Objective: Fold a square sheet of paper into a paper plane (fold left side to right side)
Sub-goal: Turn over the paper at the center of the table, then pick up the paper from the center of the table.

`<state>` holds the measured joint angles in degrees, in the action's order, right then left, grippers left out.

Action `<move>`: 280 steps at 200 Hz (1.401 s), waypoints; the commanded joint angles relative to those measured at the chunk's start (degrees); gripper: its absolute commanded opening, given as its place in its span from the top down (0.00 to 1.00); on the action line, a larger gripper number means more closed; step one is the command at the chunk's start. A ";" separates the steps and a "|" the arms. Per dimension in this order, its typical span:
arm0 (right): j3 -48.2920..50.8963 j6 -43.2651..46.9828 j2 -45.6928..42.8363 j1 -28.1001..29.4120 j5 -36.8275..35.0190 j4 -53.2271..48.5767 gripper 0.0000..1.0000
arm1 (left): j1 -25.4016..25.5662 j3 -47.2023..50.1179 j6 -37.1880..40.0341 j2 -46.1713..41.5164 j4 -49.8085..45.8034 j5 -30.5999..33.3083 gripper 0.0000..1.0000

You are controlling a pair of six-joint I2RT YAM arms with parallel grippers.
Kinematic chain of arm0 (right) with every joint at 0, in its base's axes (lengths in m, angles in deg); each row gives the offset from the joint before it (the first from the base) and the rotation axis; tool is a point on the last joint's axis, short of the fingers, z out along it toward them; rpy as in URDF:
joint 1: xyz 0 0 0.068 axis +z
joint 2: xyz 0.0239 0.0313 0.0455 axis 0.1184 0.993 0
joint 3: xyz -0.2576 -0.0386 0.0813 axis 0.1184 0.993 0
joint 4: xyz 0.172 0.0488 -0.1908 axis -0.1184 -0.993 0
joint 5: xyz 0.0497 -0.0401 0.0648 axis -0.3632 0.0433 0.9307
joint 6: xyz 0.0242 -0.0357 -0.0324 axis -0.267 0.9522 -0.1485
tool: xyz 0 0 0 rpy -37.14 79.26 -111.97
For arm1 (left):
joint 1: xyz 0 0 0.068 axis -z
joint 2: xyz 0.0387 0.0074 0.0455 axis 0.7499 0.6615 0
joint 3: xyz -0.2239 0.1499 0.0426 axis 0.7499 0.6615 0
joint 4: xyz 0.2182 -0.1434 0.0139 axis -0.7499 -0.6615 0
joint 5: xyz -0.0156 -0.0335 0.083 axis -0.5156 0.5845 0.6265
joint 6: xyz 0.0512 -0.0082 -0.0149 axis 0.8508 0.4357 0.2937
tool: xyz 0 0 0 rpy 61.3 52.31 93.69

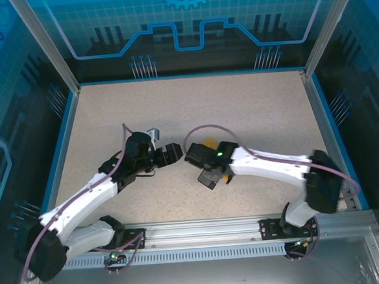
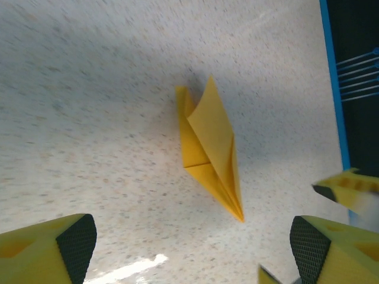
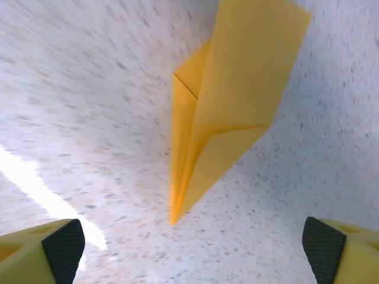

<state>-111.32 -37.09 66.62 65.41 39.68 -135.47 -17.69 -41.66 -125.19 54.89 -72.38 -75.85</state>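
- L pincer (image 1: 169,155): jaws apart, empty, poised over tabletop (image 1: 109,108).
- Paper plane (image 2: 210,154): lies free approx. mid-tabletop, somewhat nearer near edge; folding prob. still under way.
- R pincer (image 3: 193,245): jaws apart, empty; next move prob. lift clear w/o brushing plane.

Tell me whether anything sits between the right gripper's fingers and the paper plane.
Nothing visible does. In the right wrist view the paper plane lies on the table ahead of the open right gripper. Its sharp tip points toward the fingers, and there is just bare speckled surface between them.
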 commanded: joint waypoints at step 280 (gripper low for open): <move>26.26 -5.19 -1.31 -50.68 79.33 55.45 0.12 | -0.93 -3.91 4.24 33.31 40.48 -32.70 1.00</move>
<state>-81.72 -45.31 61.26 15.58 110.73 -85.46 -18.17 -47.06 -127.31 92.75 -34.98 -99.72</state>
